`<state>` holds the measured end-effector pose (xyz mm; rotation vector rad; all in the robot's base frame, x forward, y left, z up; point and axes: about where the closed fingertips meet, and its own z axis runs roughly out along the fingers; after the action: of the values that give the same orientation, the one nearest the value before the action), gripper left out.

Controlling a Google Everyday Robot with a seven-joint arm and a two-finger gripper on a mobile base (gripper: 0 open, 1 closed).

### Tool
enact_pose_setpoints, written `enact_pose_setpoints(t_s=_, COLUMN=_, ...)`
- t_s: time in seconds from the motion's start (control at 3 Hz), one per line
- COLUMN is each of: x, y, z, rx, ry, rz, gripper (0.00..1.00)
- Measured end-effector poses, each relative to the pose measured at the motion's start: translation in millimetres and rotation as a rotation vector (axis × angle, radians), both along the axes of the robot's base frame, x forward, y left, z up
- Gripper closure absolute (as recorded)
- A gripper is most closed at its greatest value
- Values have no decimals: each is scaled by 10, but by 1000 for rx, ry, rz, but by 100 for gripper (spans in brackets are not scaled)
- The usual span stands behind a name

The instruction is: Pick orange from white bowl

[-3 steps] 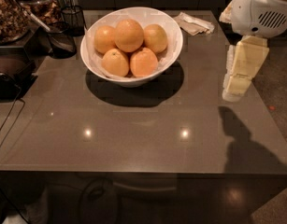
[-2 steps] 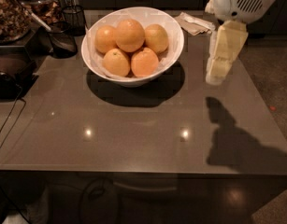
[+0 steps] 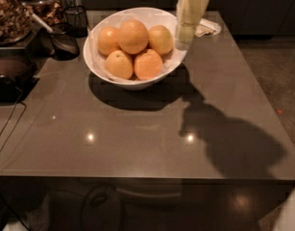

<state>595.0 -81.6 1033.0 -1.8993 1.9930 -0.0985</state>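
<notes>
White bowl [image 3: 137, 84] holds orange [image 3: 133, 36] atop four others [image 3: 148, 64]; gripper [image 3: 184, 41] over its rim.

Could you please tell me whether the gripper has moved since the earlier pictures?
Yes. The gripper has moved left, from well right of the white bowl to its right rim.

One wide, glossy white bowl [image 3: 96, 69] with a paper lining holds five round, pale-orange fruits: one biggest orange [image 3: 133, 36] on top and four slightly smaller oranges [image 3: 148, 64] around it. One cream-coloured robot gripper [image 3: 184, 41] hangs just above the bowl's right rim. The one smooth grey table [image 3: 137, 138] also carries two small dark wire cups [image 3: 76, 18] and one crumpled white paper napkin [image 3: 208, 29].
</notes>
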Motion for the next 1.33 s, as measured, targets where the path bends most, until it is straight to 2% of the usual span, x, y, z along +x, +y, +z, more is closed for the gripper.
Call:
enact_pose_setpoints(t_s=0.33, x=100, y=86, z=87, rx=26, ry=-44, rz=4, gripper=0)
enact_pose_setpoints(t_s=0.67, x=235, y=127, z=86, rx=69, ry=-56, rz=2, gripper=0)
enact_pose_setpoints(t_s=1.33, x=575, y=346, z=58, rx=112, ry=-37, rz=26, gripper=2)
